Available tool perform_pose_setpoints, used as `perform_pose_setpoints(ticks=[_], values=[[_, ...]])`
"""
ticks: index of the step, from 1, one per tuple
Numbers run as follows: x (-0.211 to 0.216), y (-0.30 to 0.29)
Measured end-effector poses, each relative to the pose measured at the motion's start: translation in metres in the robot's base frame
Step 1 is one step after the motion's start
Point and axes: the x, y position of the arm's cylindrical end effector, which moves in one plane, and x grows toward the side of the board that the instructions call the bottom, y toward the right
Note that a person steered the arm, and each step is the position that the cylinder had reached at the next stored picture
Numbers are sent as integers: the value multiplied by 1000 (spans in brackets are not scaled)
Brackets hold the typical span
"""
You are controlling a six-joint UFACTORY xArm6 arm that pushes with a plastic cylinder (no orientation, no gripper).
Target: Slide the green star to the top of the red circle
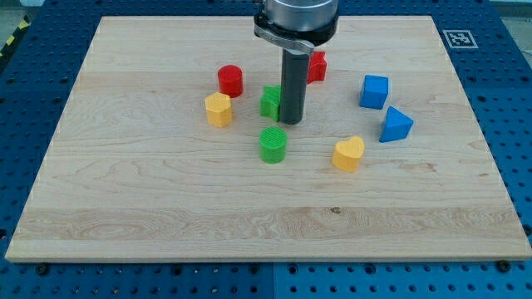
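The green star [270, 102] lies near the board's middle, half hidden behind my rod. My tip [291, 121] rests on the board right against the star's right side. The red circle [230, 80] stands up and to the left of the star, a short gap away. The star sits lower than the circle and to its right.
A yellow hexagon [219, 109] lies just below the red circle. A green circle [273, 144] lies below the star. A yellow heart [349, 154], a blue cube [374, 91], a blue triangle [396, 124] and a partly hidden red block [316, 66] lie to the right.
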Motion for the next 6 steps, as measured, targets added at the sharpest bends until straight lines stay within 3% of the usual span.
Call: perform_pose_setpoints(ticks=[3, 6], values=[[-39, -47], [-127, -69]])
